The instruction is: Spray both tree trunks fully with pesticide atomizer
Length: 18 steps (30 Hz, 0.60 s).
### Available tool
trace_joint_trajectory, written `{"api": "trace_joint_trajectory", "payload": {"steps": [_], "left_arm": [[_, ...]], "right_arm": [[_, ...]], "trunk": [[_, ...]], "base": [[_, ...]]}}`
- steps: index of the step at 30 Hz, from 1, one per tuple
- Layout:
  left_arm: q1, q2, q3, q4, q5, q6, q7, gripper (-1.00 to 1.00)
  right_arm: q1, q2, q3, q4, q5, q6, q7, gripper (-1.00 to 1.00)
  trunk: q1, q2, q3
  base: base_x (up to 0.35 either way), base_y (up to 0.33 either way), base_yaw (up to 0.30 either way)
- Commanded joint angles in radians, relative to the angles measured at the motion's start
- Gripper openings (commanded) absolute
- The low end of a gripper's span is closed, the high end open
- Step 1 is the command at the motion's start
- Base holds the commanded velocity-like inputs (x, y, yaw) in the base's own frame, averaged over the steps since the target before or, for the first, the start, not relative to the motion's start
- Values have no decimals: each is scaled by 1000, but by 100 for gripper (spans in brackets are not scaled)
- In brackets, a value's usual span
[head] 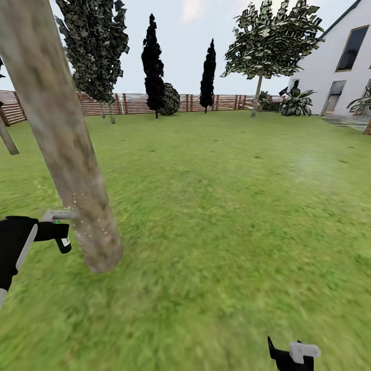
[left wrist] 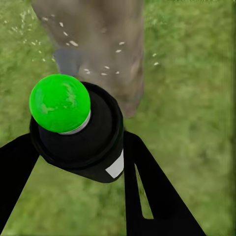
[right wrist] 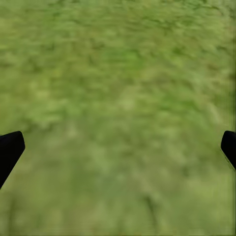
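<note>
Garden lawn point(head: 221, 206) with the nearest tree trunk point(head: 67, 149) as landmark; the mottled grey-beige column leans across the head view and meets the grass just beside the left gripper point(head: 61, 233). That gripper pinches the pesticide atomizer point(left wrist: 78, 128), a black canister with a bright green cap, its two fingers point(left wrist: 147, 187) pressed against the canister's sides; the nozzle end faces the base of the trunk. Fine white-yellow specks of pesticide point(head: 90, 219) dot the lower trunk and hang in the air beside it, seen also against the bark in the left wrist view. The right gripper point(head: 293, 355) sits low over bare grass, well apart from the trunk, with its dark fingertips point(right wrist: 10, 150) spread wide. Beyond the trunk stand a second pale-trunked tree point(head: 257, 87), possibly the other target, two dark narrow trees point(head: 153, 62), a brown slat fence point(head: 134, 103) and a white house point(head: 337, 67)
</note>
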Motion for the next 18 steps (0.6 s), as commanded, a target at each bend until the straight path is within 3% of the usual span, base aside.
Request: {"api": "trace_joint_trajectory", "payload": {"steps": [1,8,11,18], "left_arm": [[0,0,1,2,0,5,-2,-100],[1,0,1,158,-3,-11,-1,-100],[1,0,2,156,-4,-12,1,-100],[0,0,4,152,-6,-13,2,-100]], "right_arm": [[-1,0,-8,1,0,-3,10,100],[-1,0,-8,1,0,-3,10,100],[-1,1,-8,1,0,-3,10,100],[-1,2,-8,1,0,-3,10,100]], "trunk": [[0,0,-1],[0,0,-1],[0,0,-1],[0,0,-1]], "base": [[222,-194,0],[65,-216,0],[1,-263,74],[0,-271,260]]}}
